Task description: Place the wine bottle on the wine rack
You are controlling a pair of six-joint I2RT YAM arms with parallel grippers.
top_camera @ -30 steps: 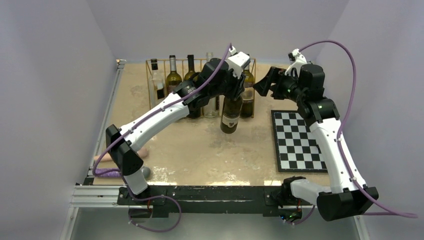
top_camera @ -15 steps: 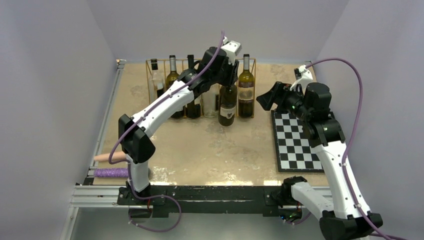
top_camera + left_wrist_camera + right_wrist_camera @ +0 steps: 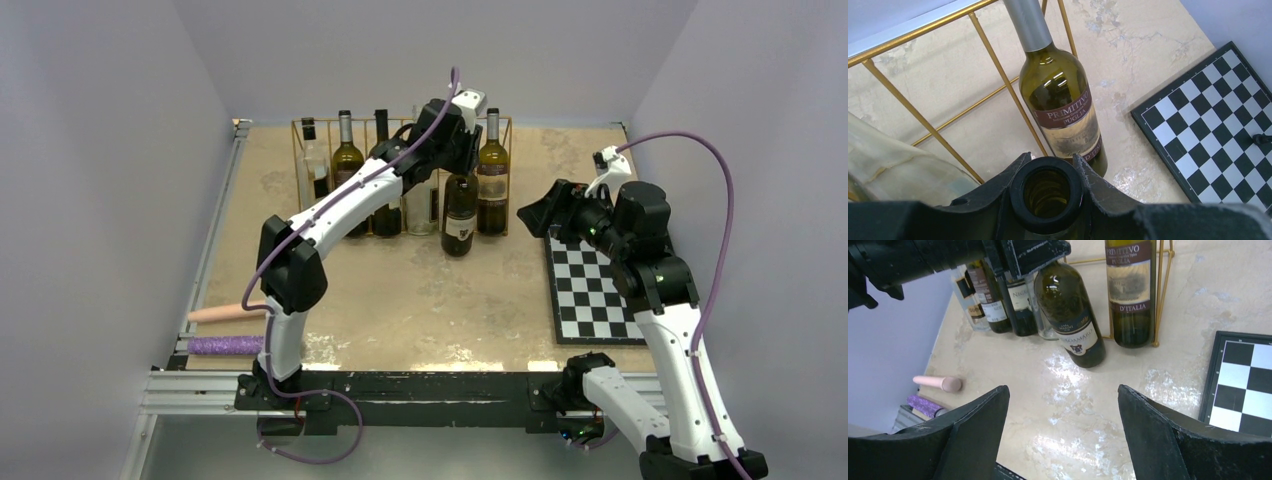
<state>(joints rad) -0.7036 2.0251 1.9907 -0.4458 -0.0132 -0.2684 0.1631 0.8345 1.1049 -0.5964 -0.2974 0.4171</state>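
Left gripper (image 3: 1050, 159) is clamped round the neck of the wine bottle (image 3: 459, 215), right at its open mouth, so the bottle sits directly under the fingers. Bottle's leaning a bit, base down at the front of the wine rack (image 3: 999, 65), just beside the Primitivo bottle (image 3: 1063, 100). Can't tell if it's inside the wire. Right gripper (image 3: 1060, 390) is spread wide, holding nothing.

Beige marbled table (image 3: 400, 290): gold wine rack (image 3: 362, 121) rear, chessboard (image 3: 595, 290) right, pink cylinder (image 3: 228, 313) left.
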